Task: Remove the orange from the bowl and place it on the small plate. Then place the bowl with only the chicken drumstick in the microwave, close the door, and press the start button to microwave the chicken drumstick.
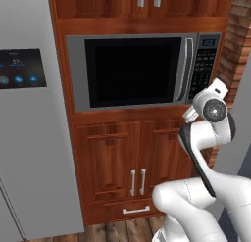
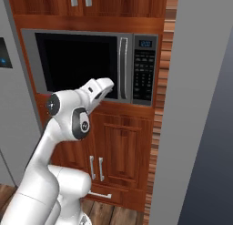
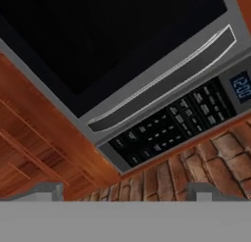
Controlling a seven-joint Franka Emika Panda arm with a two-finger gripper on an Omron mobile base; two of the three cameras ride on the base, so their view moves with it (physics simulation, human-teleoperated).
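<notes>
The microwave is built into brown wooden cabinetry, and its door is shut. The window is dark, so I cannot see inside. A curved silver handle runs beside the black keypad and the small blue display. My hand hovers just in front of the door's lower right corner. In the hand view my gripper is open, empty, and faces the handle and keypad. The bowl, orange, small plate and chicken drumstick are out of view.
A grey steel fridge with a blue-lit panel stands left of the microwave. Wooden cabinet doors and a drawer sit below it. A brick wall and a grey panel close in on the right.
</notes>
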